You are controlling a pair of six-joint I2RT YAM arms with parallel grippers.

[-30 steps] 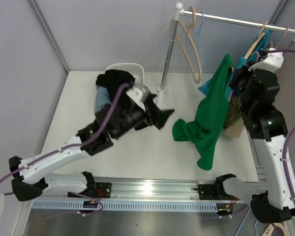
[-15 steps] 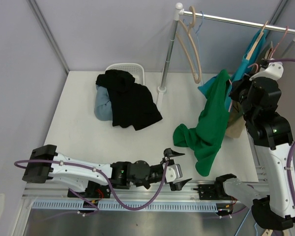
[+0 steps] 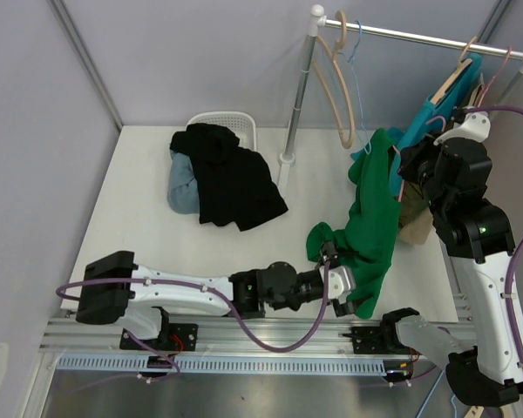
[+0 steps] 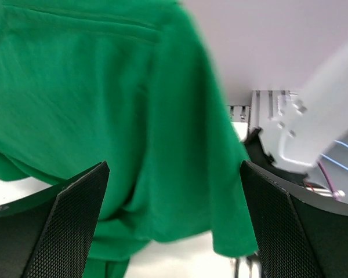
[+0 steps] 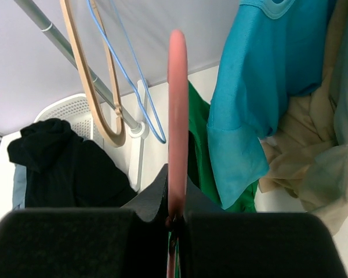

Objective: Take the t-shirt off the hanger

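Observation:
The green t-shirt [image 3: 375, 218] hangs from a pink hanger [image 5: 177, 110] and drapes down to the table at the right. My right gripper [image 5: 177, 217] is shut on the hanger's pink bar, with the green cloth [image 5: 200, 150] just behind it; in the top view the gripper [image 3: 410, 165] is at the shirt's upper edge. My left gripper [image 3: 347, 287] is raised above the table's front, open, at the shirt's bottom hem. In the left wrist view the green cloth [image 4: 104, 116] fills the space between the wide-apart fingers [image 4: 75, 214], and nothing is pinched.
A clothes rail [image 3: 418, 37] on a white pole [image 3: 298, 96] carries a wooden hanger [image 3: 340, 87], a blue wire hanger [image 5: 133, 87], a teal shirt [image 3: 427, 117] and a beige garment [image 5: 313, 150]. A black garment [image 3: 235, 187] spills from a white basket [image 3: 227, 120] at the back left.
My left arm left the black pile, dropped toward the table's front and reached right to the green shirt's hem. The right gripper shifted the hanger and shirt slightly left.

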